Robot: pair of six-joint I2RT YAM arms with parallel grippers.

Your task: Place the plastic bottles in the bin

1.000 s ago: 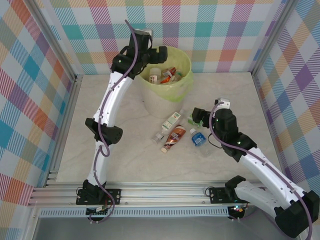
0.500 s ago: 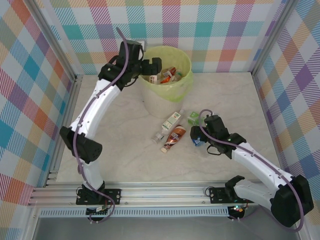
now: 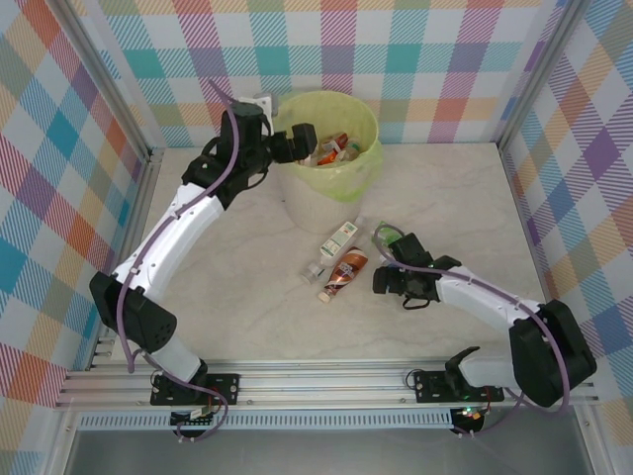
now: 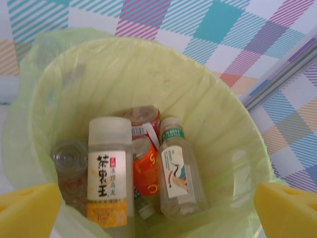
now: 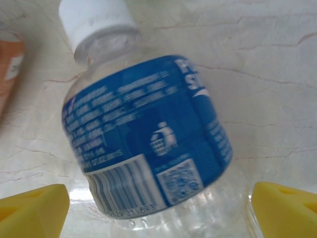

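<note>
A clear plastic bottle with a blue label and white cap (image 5: 148, 134) lies on the table. My right gripper (image 5: 158, 213) is low over it, open, with one yellow fingertip (image 5: 32, 210) left of the bottle's body and the other beside its right side. In the top view the right gripper (image 3: 389, 280) sits right of three more bottles: green-white (image 3: 338, 238), brown-orange (image 3: 344, 269) and a small one (image 3: 313, 270). My left gripper (image 3: 307, 145) hangs open and empty over the left rim of the bin (image 3: 364, 168). Several bottles (image 4: 143, 166) lie inside the bin (image 4: 223, 114).
Another small green-labelled bottle (image 3: 384, 236) lies just behind the right gripper. Checked walls and aluminium rails (image 3: 138, 237) enclose the marble table. Bare tabletop lies left of the bottles and to the far right.
The right gripper came down and forward onto the blue-labelled bottle, and its jaws have narrowed slightly. The left arm swung its elbow out to the left while its gripper stayed at the bin.
</note>
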